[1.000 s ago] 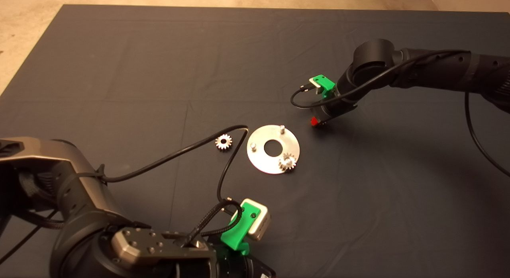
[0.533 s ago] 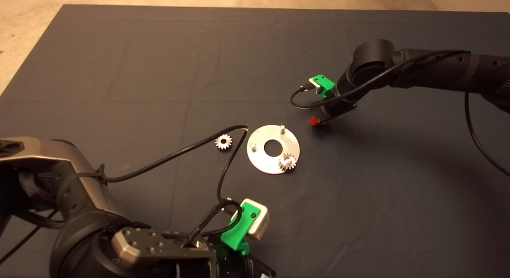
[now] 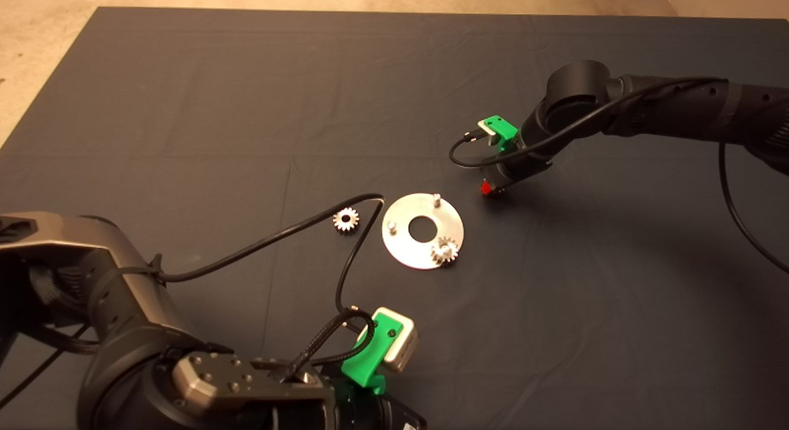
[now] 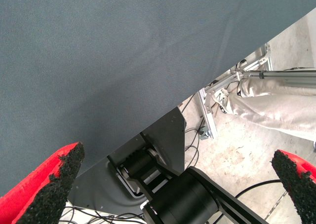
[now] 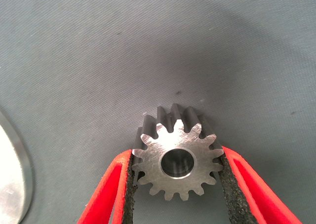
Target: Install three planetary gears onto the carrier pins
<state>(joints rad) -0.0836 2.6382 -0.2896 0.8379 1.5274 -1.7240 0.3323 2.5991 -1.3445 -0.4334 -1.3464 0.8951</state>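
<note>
Three gears in play. One gear (image 3: pixel 444 250) is seated on a carrier pin at the near-right edge of the disc (image 3: pixel 407 252). A second gear (image 3: pixel 346 219) lies flat on the mat (image 3: pixel 185 109), just left of the disc, apart from it. The third gear (image 5: pixel 176 159) is clamped between the right gripper (image 5: pixel 176 184) pads, bore facing the wrist camera, teeth against both pads. That gripper (image 3: pixel 490 188) sits low over the mat just beyond the disc's far-right edge, near the far pin (image 3: pixel 436 199). The left pin (image 3: pixel 391 224) is also bare.

Left gripper (image 4: pixel 177 184) is parked above the tabletop near the middle of its near edge, fingers spread wide, nothing between them. Its wrist view shows the mat edge, the robot base, cables on the floor and a person's leg (image 4: pixel 276 105).
</note>
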